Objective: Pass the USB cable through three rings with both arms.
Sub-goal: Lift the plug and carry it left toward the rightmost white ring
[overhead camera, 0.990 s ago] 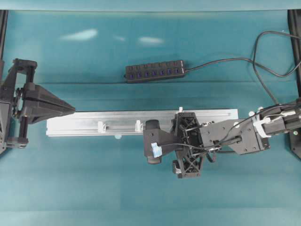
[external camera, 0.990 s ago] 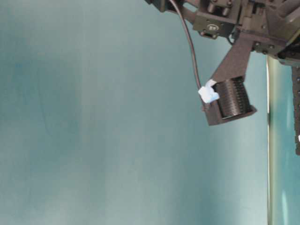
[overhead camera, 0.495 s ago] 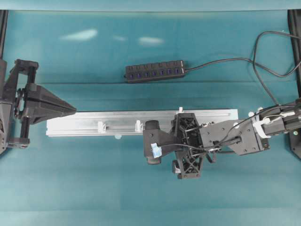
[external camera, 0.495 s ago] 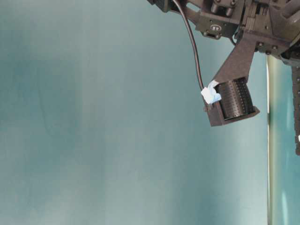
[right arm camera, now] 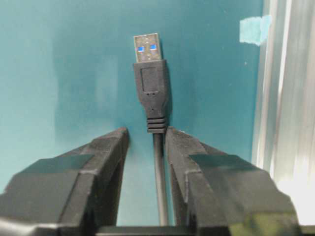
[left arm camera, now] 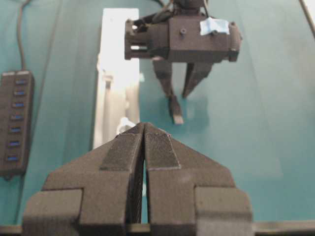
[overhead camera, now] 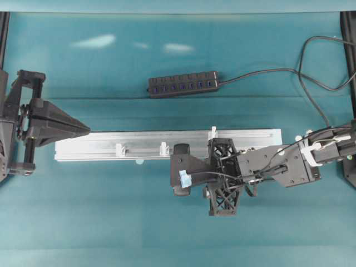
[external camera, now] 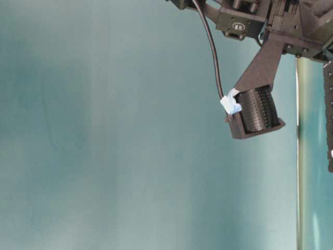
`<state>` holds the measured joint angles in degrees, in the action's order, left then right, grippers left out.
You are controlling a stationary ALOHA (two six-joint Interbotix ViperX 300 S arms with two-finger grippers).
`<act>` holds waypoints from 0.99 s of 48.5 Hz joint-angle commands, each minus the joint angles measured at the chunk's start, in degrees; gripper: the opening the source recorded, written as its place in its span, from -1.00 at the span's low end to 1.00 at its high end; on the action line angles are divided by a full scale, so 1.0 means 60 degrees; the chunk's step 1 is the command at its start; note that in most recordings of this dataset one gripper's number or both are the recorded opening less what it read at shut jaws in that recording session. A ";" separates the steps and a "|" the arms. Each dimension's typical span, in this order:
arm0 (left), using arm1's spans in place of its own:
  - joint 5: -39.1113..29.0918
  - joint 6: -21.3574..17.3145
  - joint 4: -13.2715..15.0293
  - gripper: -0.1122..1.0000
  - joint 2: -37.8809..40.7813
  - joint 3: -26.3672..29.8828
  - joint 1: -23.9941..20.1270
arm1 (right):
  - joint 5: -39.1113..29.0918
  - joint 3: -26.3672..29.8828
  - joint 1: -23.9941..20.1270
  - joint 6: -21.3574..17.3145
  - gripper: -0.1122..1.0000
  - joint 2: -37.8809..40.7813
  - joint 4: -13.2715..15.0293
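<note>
The USB cable (right arm camera: 158,187) lies on the teal table, and its plug (right arm camera: 150,78) points away from my right gripper (right arm camera: 146,130). The jaws stand narrowly apart around the cable just behind the plug. The right finger touches it and a gap shows on the left side. In the left wrist view the right gripper (left arm camera: 178,96) points down over the plug (left arm camera: 175,112). Three white rings (overhead camera: 118,149) (overhead camera: 164,148) (overhead camera: 213,131) stand on the silver rail (overhead camera: 89,147). My left gripper (overhead camera: 88,129) is shut and empty at the rail's left end, its tip (left arm camera: 143,125) high above the rail.
A black multi-port hub (overhead camera: 182,84) with its own cable lies behind the rail and also shows in the left wrist view (left arm camera: 15,123). A small blue tape patch (right arm camera: 255,28) sticks to the table beside the rail. The right arm (overhead camera: 278,164) lies along the rail's near right side.
The right jaws have drawn in from wide apart to narrowly around the cable. The right wrist shifted slightly toward the near side. The left arm has not moved.
</note>
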<state>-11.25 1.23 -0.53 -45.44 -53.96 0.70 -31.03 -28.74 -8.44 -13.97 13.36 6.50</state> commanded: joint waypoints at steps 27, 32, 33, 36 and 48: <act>0.0103 0.0000 -0.0015 -0.76 0.0015 0.0293 -0.0029 | -0.0410 0.0396 0.0029 -0.0117 -0.95 -0.0249 0.0088; 0.0103 0.0000 -0.0029 -0.76 0.0000 0.0293 -0.0029 | -0.0571 0.0483 0.0044 -0.0088 -0.95 -0.0337 0.0103; 0.0103 0.0000 -0.0029 -0.76 0.0000 0.0293 -0.0044 | -0.0586 0.0469 0.0044 -0.0088 -0.95 -0.0337 0.0103; 0.0103 0.0015 -0.0015 -0.76 0.0000 0.0293 -0.0059 | -0.0586 0.0454 0.0029 -0.0103 -0.95 -0.0352 0.0103; 0.0103 0.0000 -0.0015 -0.76 0.0000 0.0293 -0.0073 | -0.0527 0.0439 0.0029 -0.0117 -0.95 -0.0352 0.0103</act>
<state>-11.16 1.23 -0.53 -45.44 -53.88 0.35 -34.54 -26.81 -8.17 -14.24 12.48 7.03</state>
